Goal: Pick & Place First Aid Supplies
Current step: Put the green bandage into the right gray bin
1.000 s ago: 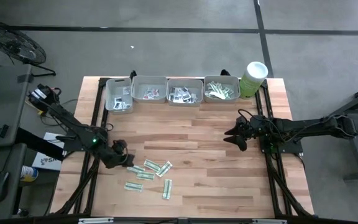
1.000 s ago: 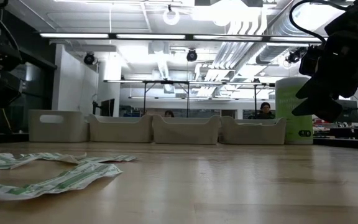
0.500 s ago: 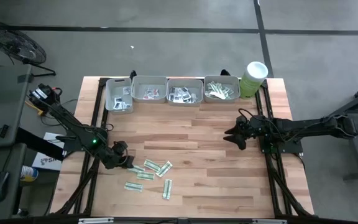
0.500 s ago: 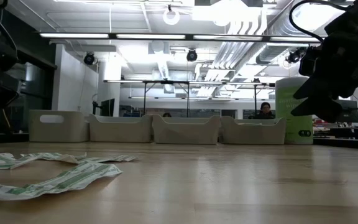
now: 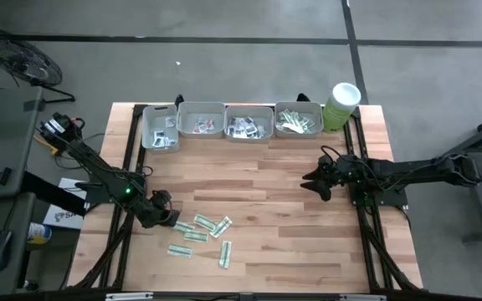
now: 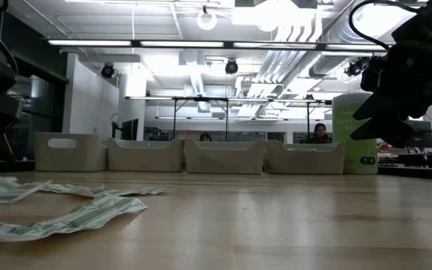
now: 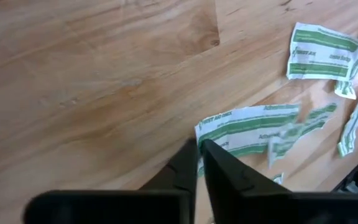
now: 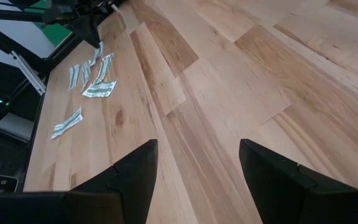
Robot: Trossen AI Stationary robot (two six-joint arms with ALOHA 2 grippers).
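Several green-white strip sachets (image 5: 203, 230) lie flat on the wooden table near its front left. My left gripper (image 5: 174, 221) is low at the left end of this group, shut on one strip (image 7: 247, 127). My right gripper (image 5: 312, 182) hangs open above the table's right middle, well clear of the wood, with nothing between its fingers (image 8: 129, 180). In the low view, more strips (image 6: 73, 214) rest flat on the tabletop. My left gripper pinches the strip's near-left end (image 7: 207, 132) between its two fingers. The fingers slant down from the table's left side. The rest of the strip (image 7: 272, 121) still lies on the wood.
Four grey trays (image 5: 159, 127) (image 5: 201, 119) (image 5: 249, 122) (image 5: 298, 119) holding small sachets line the far edge, with a pale green tub (image 5: 340, 104) at their right end. Bare wood (image 5: 266, 209) lies between the two arms.
My left gripper has shut on the end of the strip while staying almost in place at the left of the group. In the low view the strip's left end has risen a little off the wood.
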